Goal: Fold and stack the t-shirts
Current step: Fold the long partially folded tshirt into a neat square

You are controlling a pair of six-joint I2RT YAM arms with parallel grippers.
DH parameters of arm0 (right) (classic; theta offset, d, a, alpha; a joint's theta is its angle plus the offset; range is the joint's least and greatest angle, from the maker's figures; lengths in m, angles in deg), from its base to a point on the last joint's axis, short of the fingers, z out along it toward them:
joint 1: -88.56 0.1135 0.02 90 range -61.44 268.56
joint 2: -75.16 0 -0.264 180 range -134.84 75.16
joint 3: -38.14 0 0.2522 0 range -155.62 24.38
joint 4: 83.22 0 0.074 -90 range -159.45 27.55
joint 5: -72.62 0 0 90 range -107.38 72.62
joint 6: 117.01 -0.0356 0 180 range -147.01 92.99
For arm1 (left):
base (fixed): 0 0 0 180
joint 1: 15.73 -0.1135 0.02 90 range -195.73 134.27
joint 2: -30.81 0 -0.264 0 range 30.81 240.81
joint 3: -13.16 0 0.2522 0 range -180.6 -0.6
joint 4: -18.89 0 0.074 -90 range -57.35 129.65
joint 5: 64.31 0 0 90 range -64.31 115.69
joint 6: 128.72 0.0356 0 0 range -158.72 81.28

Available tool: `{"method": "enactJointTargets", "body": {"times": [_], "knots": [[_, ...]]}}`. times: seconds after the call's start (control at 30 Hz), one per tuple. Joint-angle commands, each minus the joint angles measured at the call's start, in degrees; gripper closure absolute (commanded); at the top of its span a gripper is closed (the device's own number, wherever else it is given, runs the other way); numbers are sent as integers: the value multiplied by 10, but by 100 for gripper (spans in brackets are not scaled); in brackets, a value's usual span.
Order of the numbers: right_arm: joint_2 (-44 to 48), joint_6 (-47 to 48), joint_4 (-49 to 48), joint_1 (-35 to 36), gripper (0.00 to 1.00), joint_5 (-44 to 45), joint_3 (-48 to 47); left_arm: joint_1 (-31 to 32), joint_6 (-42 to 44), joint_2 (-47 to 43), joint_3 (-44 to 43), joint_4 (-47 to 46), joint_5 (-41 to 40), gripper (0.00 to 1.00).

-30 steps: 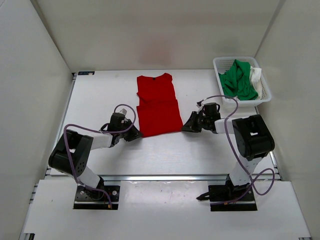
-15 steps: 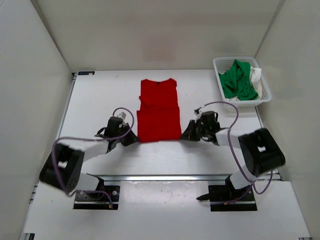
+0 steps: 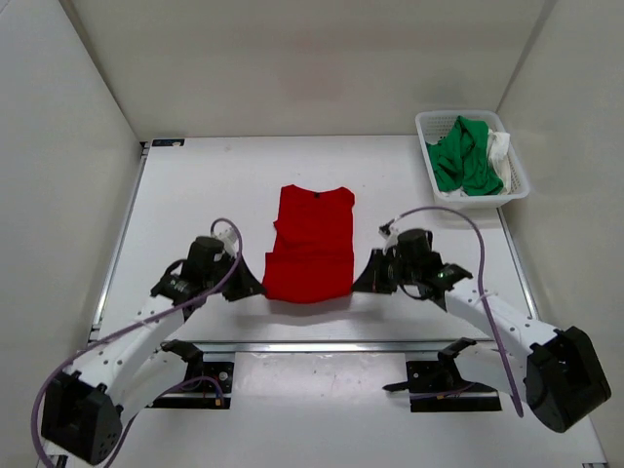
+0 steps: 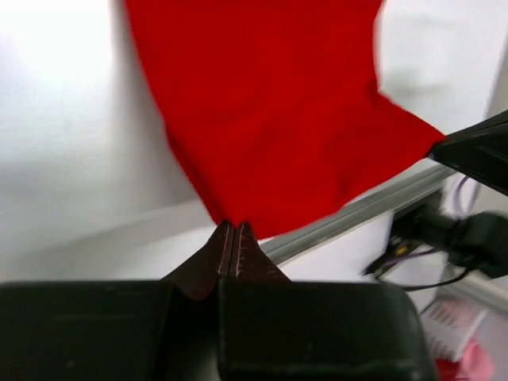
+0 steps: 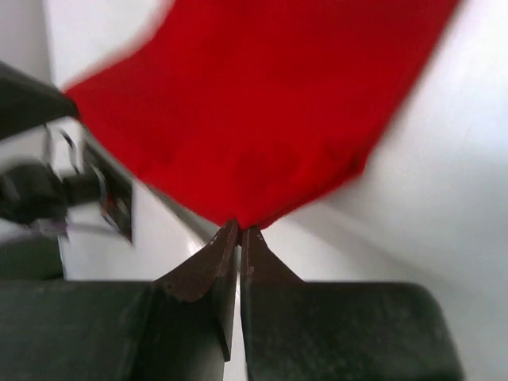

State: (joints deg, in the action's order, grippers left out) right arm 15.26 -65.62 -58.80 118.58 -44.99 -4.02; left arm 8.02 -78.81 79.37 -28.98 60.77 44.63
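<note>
Left tool [image 3: 255, 289] and right tool [image 3: 360, 284] pinch red t-shirt [image 3: 312, 244] hem, collar pointing away.

- A t-shirt [image 3: 312, 244] is laid at the middle of the surface [image 3: 195, 185], with its collar end to the rear and its hem toward the near edge.
- The hem's left corner is clamped between the left fingers [image 4: 213, 258], and its right corner between the right fingers [image 5: 208, 268].
- A basket [image 3: 426, 122] is set at the far right corner of the surface, well apart from that t-shirt.
- A second t-shirt [image 3: 463, 156] is bunched in the basket, with a third t-shirt [image 3: 499, 148] to its right.
</note>
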Motion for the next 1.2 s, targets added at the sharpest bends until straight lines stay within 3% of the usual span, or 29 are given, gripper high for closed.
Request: {"method": "enactJointTargets", "body": {"times": [0.0,0.2,0.33,0.43,0.63,0.7,0.73,0.8,0.83,0.9,0.97,1.17], "knots": [[-53,69,25,-64,100,0,-135,-31,10,93,-146,-38,31,100],[-283,130,39,-164,100,-24,-398,-66,3,323,-360,-121,17,100],[-414,136,54,-205,100,-54,-535,-73,17,482,-490,-111,-35,100],[-556,149,95,-204,100,-67,-695,-83,28,584,-589,-92,-60,100],[-770,154,189,-203,100,-67,-980,-108,5,700,-669,-100,-83,99],[-825,146,243,-202,96,-69,-1082,-115,-4,720,-686,-116,-83,89],[-862,136,257,-210,88,-72,-1156,-118,-8,731,-702,-113,-80,83],[-912,129,316,-218,66,-72,-1265,-124,-3,748,-730,-98,-73,60],[-923,132,331,-219,57,-76,-1305,-131,-1,743,-731,-97,-77,55],[-905,139,347,-224,53,-78,-1288,-146,-2,713,-688,-138,-90,44],[-869,168,364,-224,52,-66,-1269,-155,-6,661,-605,-175,-88,40],[-771,220,432,-219,53,-24,-1255,-122,9,610,-477,-219,-54,25]]}}
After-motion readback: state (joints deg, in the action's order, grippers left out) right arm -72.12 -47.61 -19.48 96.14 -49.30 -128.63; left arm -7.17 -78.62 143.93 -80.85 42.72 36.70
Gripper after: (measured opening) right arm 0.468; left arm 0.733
